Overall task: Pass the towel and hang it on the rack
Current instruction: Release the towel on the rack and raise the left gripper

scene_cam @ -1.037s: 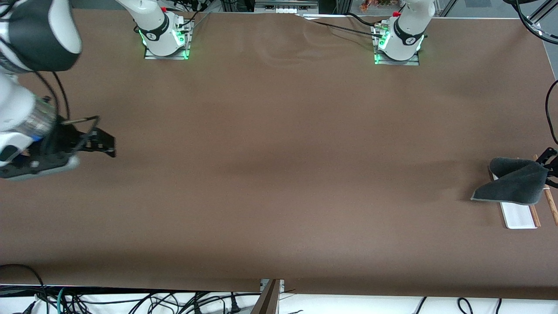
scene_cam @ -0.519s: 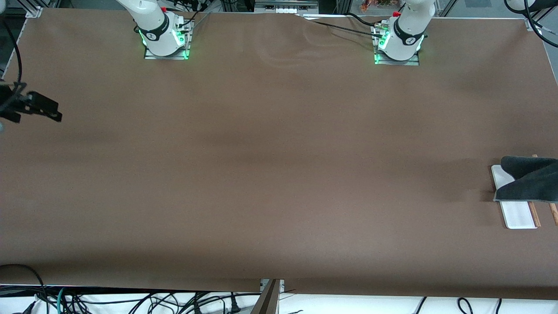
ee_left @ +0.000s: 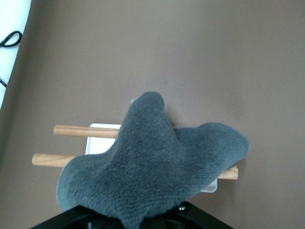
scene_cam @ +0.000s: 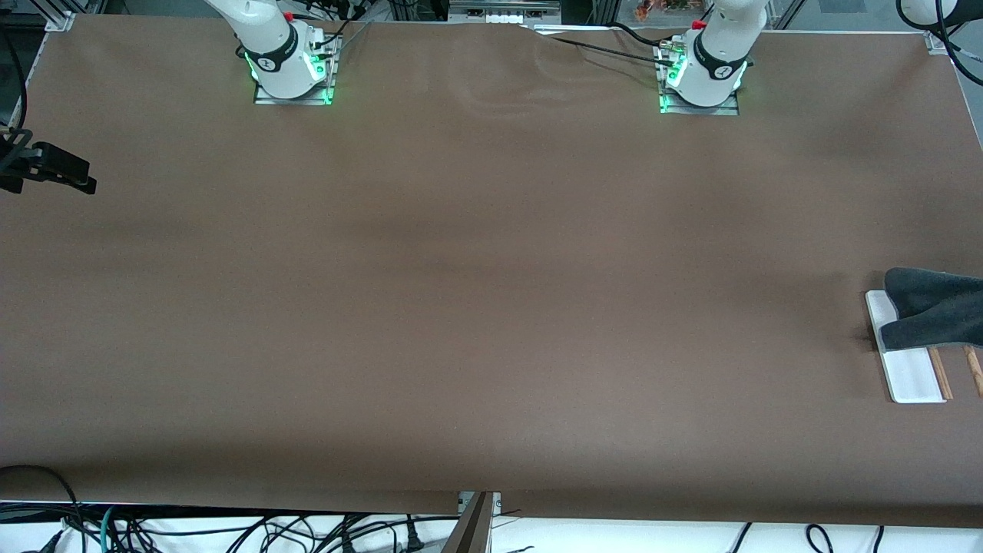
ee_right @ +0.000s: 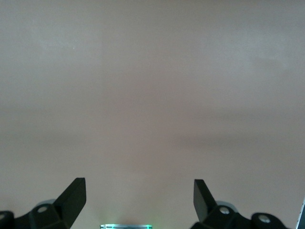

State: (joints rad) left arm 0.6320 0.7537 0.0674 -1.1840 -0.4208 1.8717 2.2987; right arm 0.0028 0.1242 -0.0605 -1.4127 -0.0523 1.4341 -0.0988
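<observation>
So the towel (ee_left: 152,162) is up over the rack (scene_cam: 911,375), right at the left arm's end of the desk, close to that edge. In the left wrist view the dark grey cloth spreads out from the left gripper (ee_left: 143,220), whose black body only peeks in at the frame's edge. The cloth bunches right where the jaws meet, so the left gripper is pinching the towel, jaws pressed together on a fold of it. The fingertips themselves are buried under the fabric.

The towel drapes across both wooden rods (ee_left: 71,131) of the rack. One rod pokes out on either side of the cloth, the other shows only one bare end. A bit of the white base (ee_left: 102,143) is visible between the rods, most of the rest is covered. I can't tell whether the cloth is resting its weight on the rods or just hanging above them. In the front view the towel runs off the frame at the desk's edge, with the white base and rod ends showing below it.

The right gripper (ee_right: 139,191) waits over the right arm's end of the desk, near the edge. Its jaws are spread wide with nothing between them, just bare brown desk (scene_cam: 476,307) underneath.
</observation>
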